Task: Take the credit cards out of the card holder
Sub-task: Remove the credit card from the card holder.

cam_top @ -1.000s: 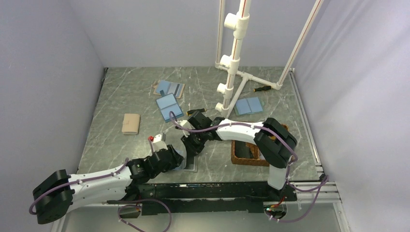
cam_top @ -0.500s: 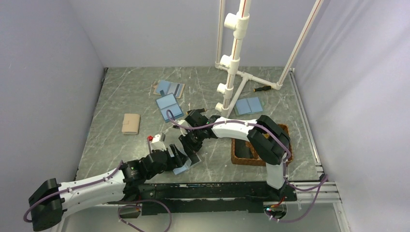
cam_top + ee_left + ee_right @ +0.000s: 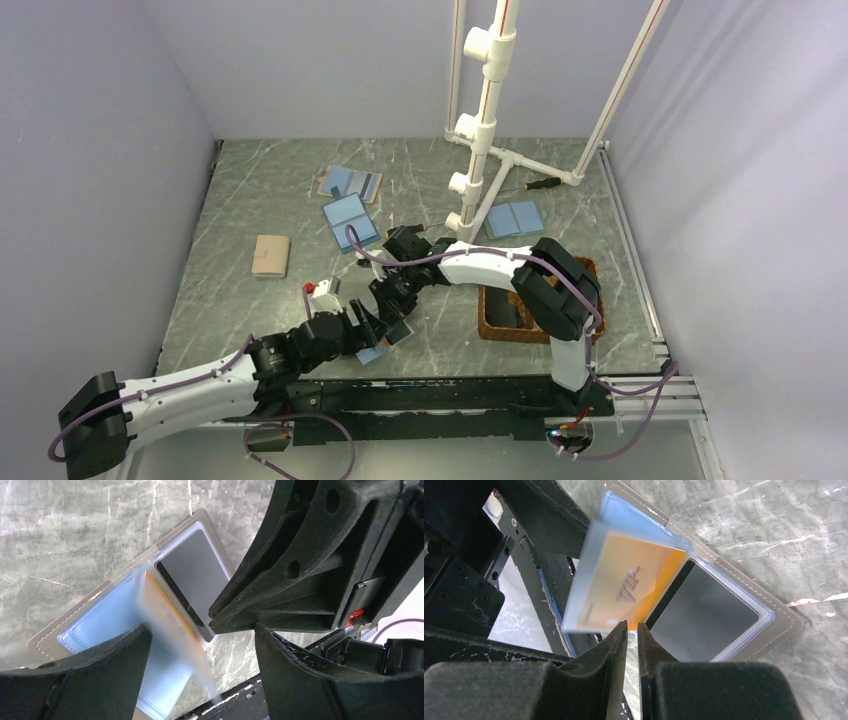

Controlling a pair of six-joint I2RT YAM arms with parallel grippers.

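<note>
Within card holder [image 3: 781,622], orange credit card [image 3: 634,585]

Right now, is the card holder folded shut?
No, the card holder lies open, a dark card in one clear pocket and an orange card in a raised flap.

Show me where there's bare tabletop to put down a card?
Bare marble tabletop: the back-left corner behind the tan folded wallet, and the near-left strip in front of it. Crowded: front centre around the open light-blue card holder, up to the brown wicker tray.
</note>
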